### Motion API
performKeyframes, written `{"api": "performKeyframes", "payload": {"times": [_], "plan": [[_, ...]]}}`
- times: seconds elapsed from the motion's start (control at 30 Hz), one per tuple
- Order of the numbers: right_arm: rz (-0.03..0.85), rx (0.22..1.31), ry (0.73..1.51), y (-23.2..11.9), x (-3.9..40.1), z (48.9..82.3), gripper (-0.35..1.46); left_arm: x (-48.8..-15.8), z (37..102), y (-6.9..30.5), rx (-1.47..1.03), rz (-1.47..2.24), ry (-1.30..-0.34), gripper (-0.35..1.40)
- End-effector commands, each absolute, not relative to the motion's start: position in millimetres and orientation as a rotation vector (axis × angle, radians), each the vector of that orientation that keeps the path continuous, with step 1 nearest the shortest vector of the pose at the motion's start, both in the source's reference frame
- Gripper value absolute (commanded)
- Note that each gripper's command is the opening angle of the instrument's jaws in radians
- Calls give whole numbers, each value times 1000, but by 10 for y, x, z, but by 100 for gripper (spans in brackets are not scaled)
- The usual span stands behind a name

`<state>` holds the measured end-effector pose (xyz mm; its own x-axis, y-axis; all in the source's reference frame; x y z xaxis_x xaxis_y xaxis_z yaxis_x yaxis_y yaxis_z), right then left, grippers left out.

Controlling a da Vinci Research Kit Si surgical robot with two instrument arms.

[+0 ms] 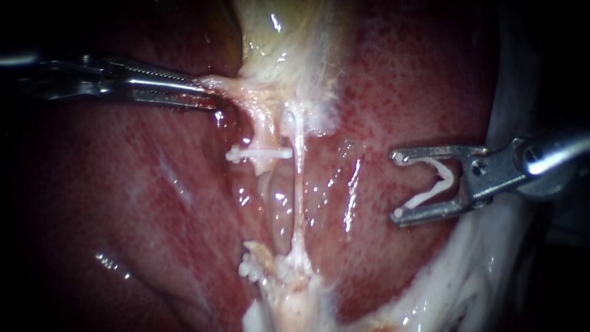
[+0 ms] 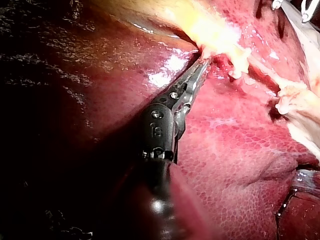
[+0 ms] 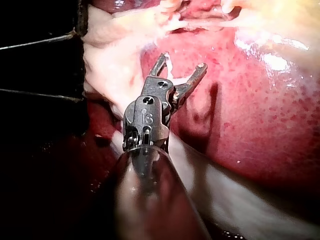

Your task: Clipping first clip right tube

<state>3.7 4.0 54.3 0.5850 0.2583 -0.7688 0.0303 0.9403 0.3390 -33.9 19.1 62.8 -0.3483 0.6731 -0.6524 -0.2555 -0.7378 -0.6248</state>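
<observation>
The left tool [image 1: 208, 93] reached in level from the left on a long, thin shaft. Its jaws lay narrow, closed on pale tissue [image 1: 228, 83] at the foot of the gallbladder [image 1: 270, 31]. In the left wrist view, the left tool [image 2: 202, 64] stretched straight ahead, its tip buried in the same pale tissue [image 2: 212, 50]. The right tool [image 1: 399, 185] entered from the right, its shaft sloping slightly down towards the middle and its jaws pointing left. These jaws stood wide, holding an open white clip [image 1: 437, 183] with one leg against each jaw. The tool hung over the red liver [image 1: 123, 203], with nothing but the clip between its jaws. The right tube [image 1: 299, 184], a thin pale strand, ran top to bottom down the middle, bare and well apart from the right tool. Just left of it, the left tube [image 1: 263, 132] carried a second clip [image 1: 258, 154] set crosswise. In the right wrist view, the right tool [image 3: 182, 60] tilted up from its dark shaft, jaws spread above the liver [image 3: 270, 110].
</observation>
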Motion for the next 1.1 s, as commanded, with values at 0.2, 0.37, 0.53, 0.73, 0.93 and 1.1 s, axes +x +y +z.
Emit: {"api": "performKeyframes", "payload": {"times": [0.2, 0.37, 0.53, 0.73, 0.93, 1.1], "plan": [[137, 334, 941, 40, 37, 543, 50, -325, 601, 201, -1305, 2105, -586, -35], [136, 334, 938, 40, 38, 543, 50, -308, 574, 209, -1298, 2098, -567, -35], [140, 330, 942, 39, 40, 542, 50, -295, 565, 214, -1304, 2092, -554, -35], [133, 366, 983, 33, 53, 538, 50, -297, 566, 214, -1304, 2092, -552, -35], [188, 438, 1018, 13, 86, 547, 50, -297, 566, 214, -1303, 2092, -552, -35], [234, 490, 1029, -1, 112, 564, 50, -297, 566, 214, -1304, 2092, -552, -35]]}}
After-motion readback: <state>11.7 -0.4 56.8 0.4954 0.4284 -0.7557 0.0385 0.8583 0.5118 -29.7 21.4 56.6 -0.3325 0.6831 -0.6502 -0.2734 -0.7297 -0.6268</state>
